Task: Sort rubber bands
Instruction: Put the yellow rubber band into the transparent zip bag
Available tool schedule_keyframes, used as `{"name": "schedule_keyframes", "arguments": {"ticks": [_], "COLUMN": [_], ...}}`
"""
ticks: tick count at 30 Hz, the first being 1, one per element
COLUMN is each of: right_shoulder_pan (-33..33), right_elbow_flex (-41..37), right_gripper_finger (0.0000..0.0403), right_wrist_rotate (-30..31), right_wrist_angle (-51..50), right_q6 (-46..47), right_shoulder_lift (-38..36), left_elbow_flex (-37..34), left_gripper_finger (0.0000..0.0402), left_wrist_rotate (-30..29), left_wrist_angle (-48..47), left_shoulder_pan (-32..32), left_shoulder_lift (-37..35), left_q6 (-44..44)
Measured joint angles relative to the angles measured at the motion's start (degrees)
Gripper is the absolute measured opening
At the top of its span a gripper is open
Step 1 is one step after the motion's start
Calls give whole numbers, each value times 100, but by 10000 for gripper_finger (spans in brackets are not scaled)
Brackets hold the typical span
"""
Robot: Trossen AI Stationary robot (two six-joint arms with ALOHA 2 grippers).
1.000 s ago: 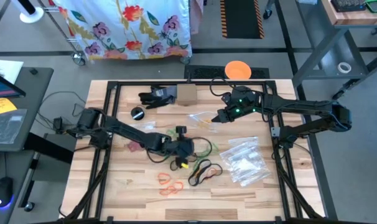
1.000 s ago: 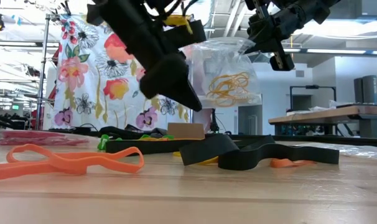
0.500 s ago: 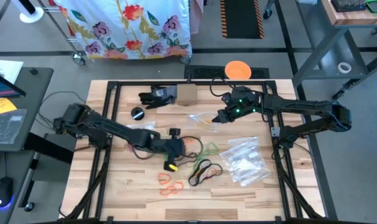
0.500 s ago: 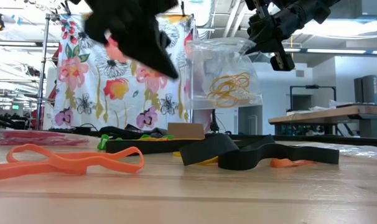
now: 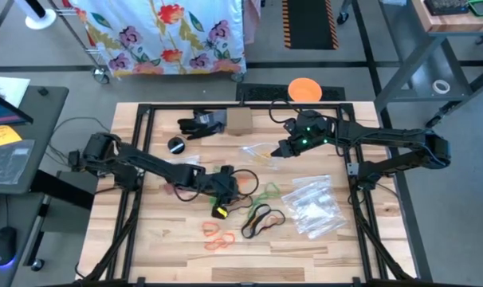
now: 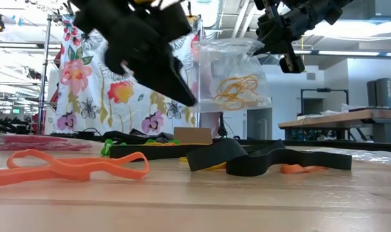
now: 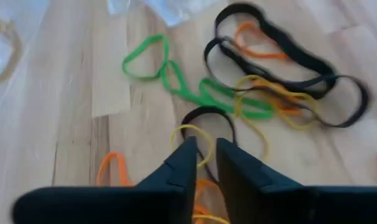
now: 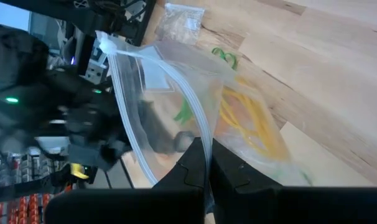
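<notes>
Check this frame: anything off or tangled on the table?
Mostly expected sorting clutter. The loose rubber bands lie overlapped mid-table, green, yellow and black loops crossing, so one pick may drag its neighbours. The left tool hangs just above them. The right tool is shut on a clear bag that already holds yellow bands.

Loose on wood, mid-table: green bands (image 7: 176, 78) in a chain, black loops (image 7: 288, 56) overlapping orange (flat, tangled), yellow rings (image 7: 195, 140). Orange pair (image 5: 216, 236) nearer front edge. More yellow bands (image 6: 240, 90) bagged, held aloft.
</notes>
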Motion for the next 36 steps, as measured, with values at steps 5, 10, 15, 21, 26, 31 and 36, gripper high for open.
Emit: {"name": "schedule_keyframes", "arguments": {"ticks": [5,10,15,21,26,31,36], "right_shoulder_pan": [33,33,33,33,33,33,31], "right_elbow_flex": [0,0,0,0,0,-2,-4], "right_gripper_finger": [0,0,0,0,0,0,0], "right_wrist_rotate": [0,0,-2,0,0,0,4], "right_wrist_angle": [-24,-20,-23,-20,-19,-17,-17], "right_q6": [-6,-25,-31,-17,-15,3,2], "right_shoulder_lift": [0,2,2,2,0,2,2], "left_elbow_flex": [179,459,456,462,461,452,590], "left_gripper_finger": [128,169,172,164,148,123,99], "left_wrist_rotate": [-12,388,176,47,42,68,259], "left_wrist_angle": [347,-391,-598,-571,-578,-410,-235], "left_shoulder_pan": [193,241,256,249,247,262,286], "left_shoulder_lift": [531,800,975,994,994,1144,1451], "left_q6": [-430,-579,-369,-11,152,249,707]}}
